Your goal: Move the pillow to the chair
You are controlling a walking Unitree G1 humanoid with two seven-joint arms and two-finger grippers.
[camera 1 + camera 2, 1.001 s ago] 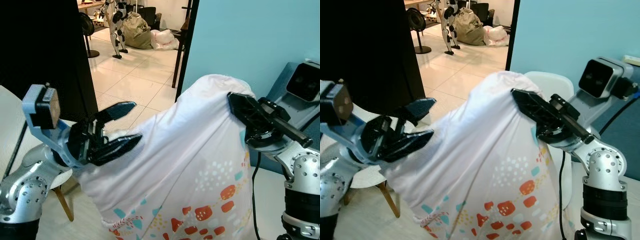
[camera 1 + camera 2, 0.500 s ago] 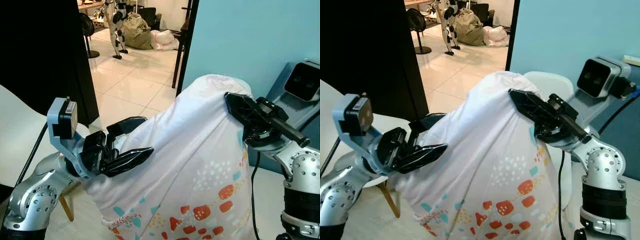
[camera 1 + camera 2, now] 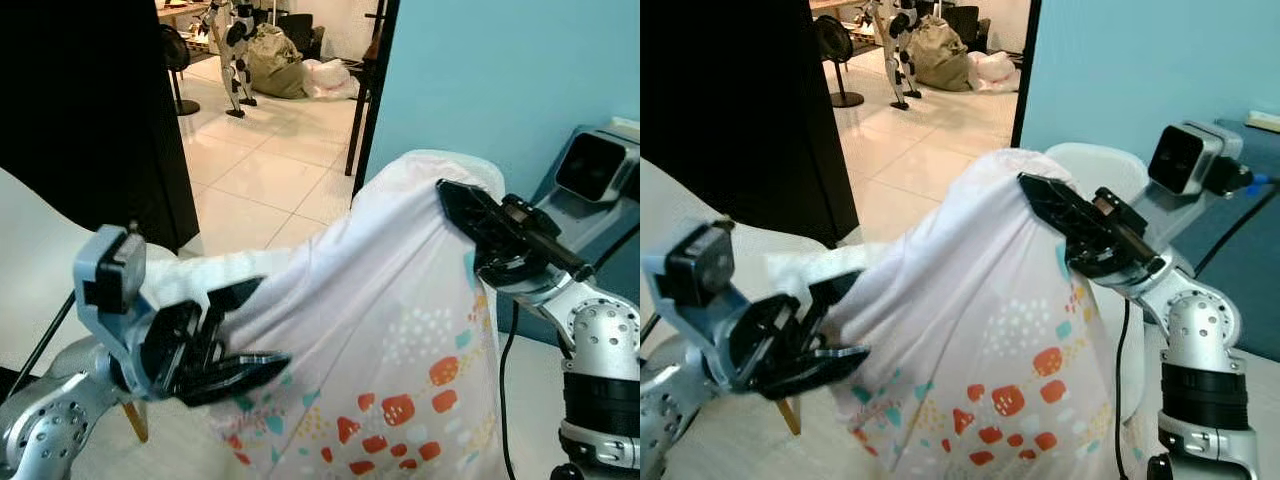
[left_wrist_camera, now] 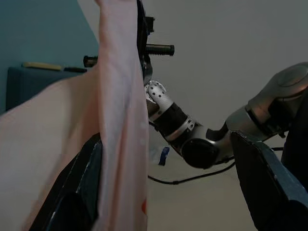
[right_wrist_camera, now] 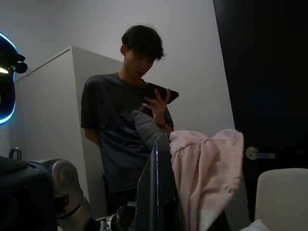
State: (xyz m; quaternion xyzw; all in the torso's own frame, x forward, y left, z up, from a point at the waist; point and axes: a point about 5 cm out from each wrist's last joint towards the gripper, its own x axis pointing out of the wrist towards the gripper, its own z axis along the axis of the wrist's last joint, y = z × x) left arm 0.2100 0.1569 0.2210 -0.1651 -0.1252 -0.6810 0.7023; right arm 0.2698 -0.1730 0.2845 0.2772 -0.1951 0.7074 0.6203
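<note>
The left gripper (image 3: pixel 235 345) has dropped lower and drawn back toward the robot since half a second ago, and the pillow's left edge has sunk with it. The right gripper (image 3: pixel 470 212) has barely shifted at the pillow's top.

There is one pillow (image 3: pixel 380 330), white with red, teal and yellow spots along its lower part, held up in the air between the two arms in front of the robot. The left fingers (image 3: pixel 250 365) are spread wide apart; in the left wrist view the cloth hangs against one finger (image 4: pixel 79 192) while the other stands clear, so they do not clamp it. The right fingers (image 3: pixel 1065 205) are closed on the pillow's upper edge, and the right wrist view shows a bunched pink-white fold (image 5: pixel 204 168) pinched there.

One white chair (image 3: pixel 1110 170) stands directly behind the pillow, its curved back showing above the right gripper, against a teal wall (image 3: pixel 500 70). To the left a black panel (image 3: pixel 90 100) ends at an edge beside an open tiled floor (image 3: pixel 270 150) that runs back to a second robot (image 3: pixel 232 45) and some bags (image 3: pixel 275 60). One person (image 5: pixel 125 125) holding a phone appears in the right wrist view. No writing can be read.
</note>
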